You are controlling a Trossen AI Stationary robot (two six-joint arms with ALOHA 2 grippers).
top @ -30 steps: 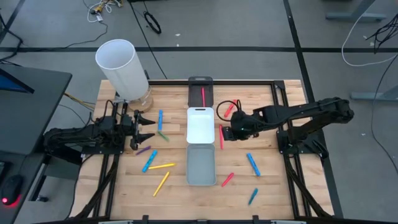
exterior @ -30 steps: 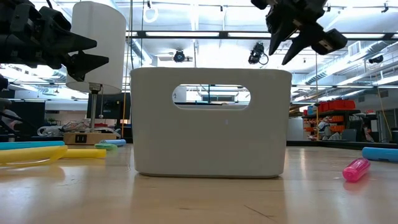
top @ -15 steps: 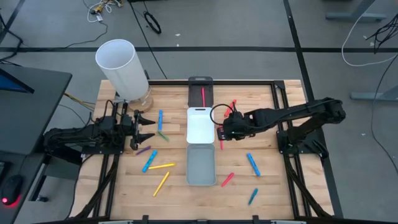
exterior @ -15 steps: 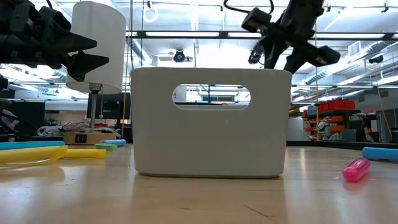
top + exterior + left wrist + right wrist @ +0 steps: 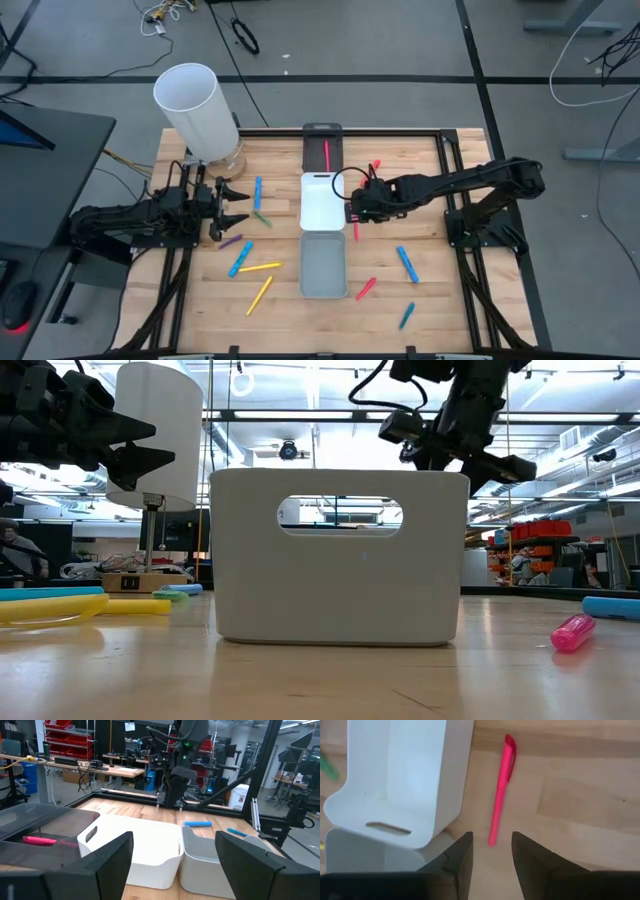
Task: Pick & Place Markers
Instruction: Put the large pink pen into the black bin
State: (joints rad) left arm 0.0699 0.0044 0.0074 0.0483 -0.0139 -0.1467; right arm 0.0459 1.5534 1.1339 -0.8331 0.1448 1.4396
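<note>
High view, right gripper (image 5: 352, 211) beside white tray (image 5: 322, 203), pink marker (image 5: 355, 222) below

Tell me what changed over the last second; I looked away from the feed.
The right hand moved down toward the table and now hangs over the pink marker beside the white tray, fingers apart, holding nothing. The left hand, open, the trays and the scattered markers stayed put.

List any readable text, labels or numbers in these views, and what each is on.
None readable.
Markers, for example the pink marker beside the white tray: no print visible.
White tray, grey tray, white cylinder: blank.
Background room items in the left wrist and low views: too small and blurred to read.
</note>
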